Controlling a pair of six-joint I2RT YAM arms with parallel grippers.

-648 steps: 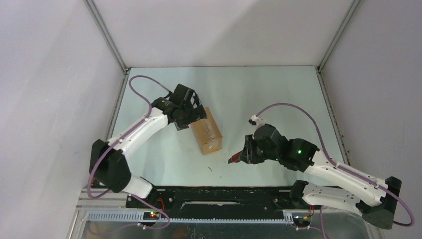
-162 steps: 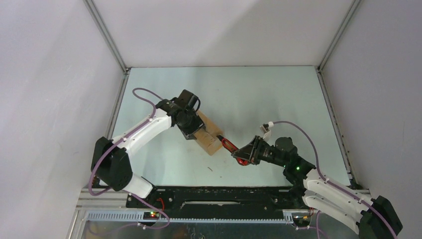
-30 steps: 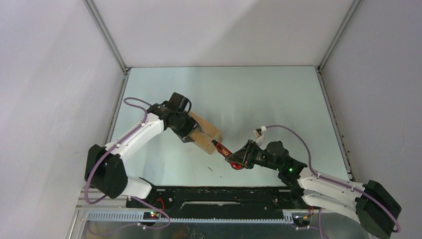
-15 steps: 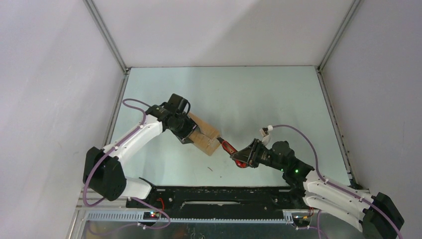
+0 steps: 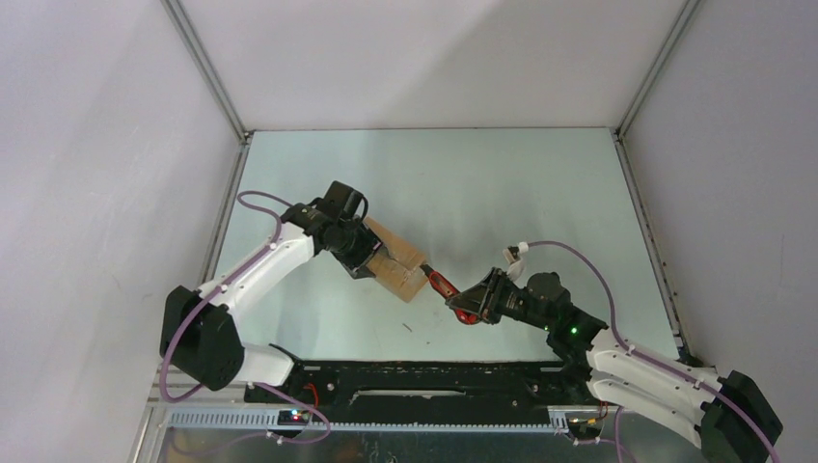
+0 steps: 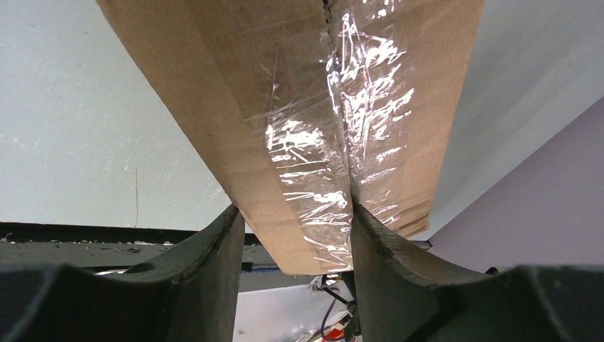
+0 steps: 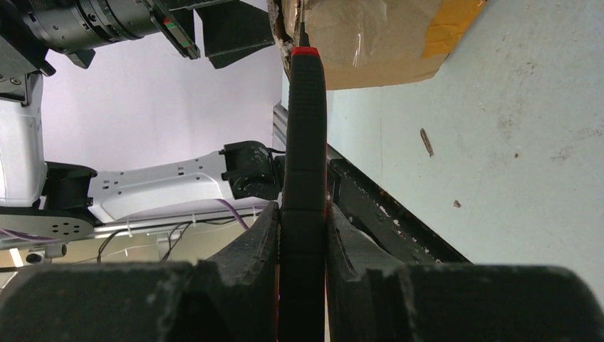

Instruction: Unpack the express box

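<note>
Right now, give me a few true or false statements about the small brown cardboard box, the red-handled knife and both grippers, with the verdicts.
1. The left gripper clamps the small brown cardboard box. True.
2. The right gripper is empty. False: it is shut on the red-and-black-handled knife.
3. The knife's front end reaches the box. True.
4. The box's flaps stand wide open. False: they lie flat under clear tape.

- express box [image 5: 394, 262]: plain brown cardboard, glossy clear tape [image 6: 335, 142] along its seam, one yellow-orange strip [image 7: 456, 21]
- knife [image 7: 305, 128]: black ribbed handle, red trim
- table [image 5: 502, 183]: pale mint, faintly speckled
- cables [image 5: 562, 244]: purple
</note>
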